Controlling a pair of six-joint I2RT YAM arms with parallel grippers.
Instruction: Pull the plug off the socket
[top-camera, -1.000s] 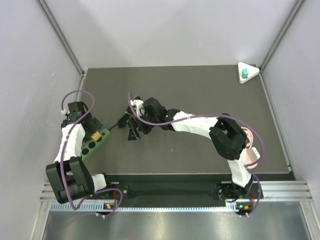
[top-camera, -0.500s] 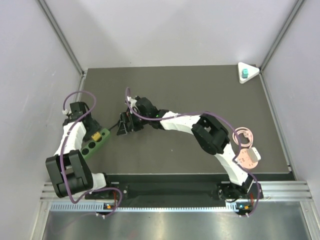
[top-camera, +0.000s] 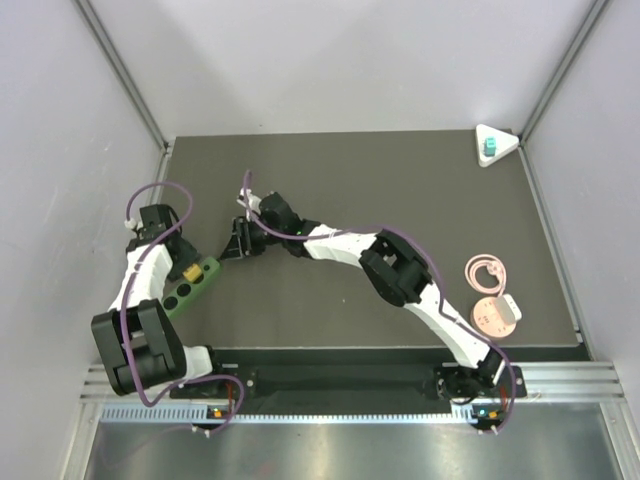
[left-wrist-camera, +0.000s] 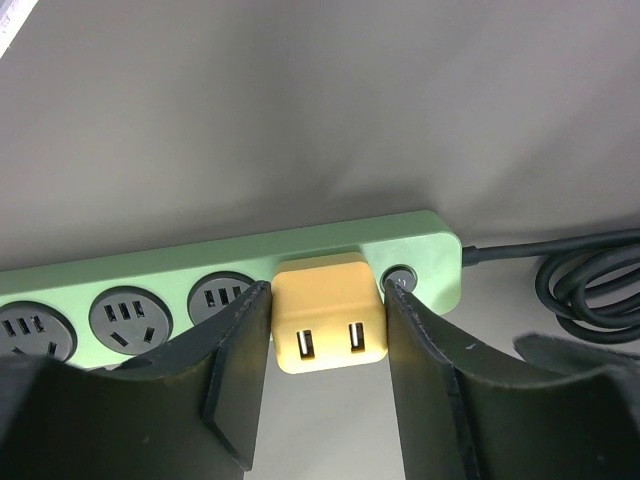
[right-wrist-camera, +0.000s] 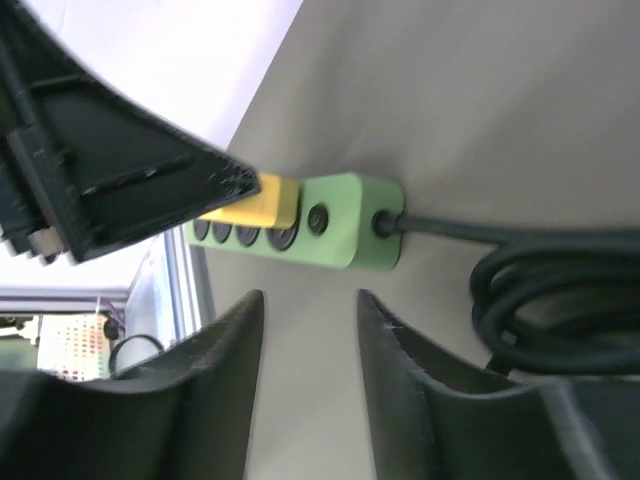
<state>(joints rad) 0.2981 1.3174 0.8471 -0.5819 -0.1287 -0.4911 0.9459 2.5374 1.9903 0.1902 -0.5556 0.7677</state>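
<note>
From above, the plug (top-camera: 489, 149) sits on the socket (top-camera: 503, 139) at the left edge of the table (top-camera: 400, 190), between the left gripper's fingers. The left gripper (top-camera: 183, 266) is over a green power strip (top-camera: 185, 291) at the left edge, and the right gripper (top-camera: 238, 243) reaches across to just beside it. A pink disc (top-camera: 493, 314) and a pink ring (top-camera: 485, 272) lie near the right side. The mat is dark and the walls pale grey.

Left wrist view now: the two fingers sit tight against both sides of a yellow adapter (left-wrist-camera: 328, 335) plugged into the strip. A black cable (left-wrist-camera: 580, 275) coils off to the right. The yellow adapter is the plug.

Right wrist view: the fingers are parted a little with nothing between them, pointing at the strip's cable end. The plug is here too.
</note>
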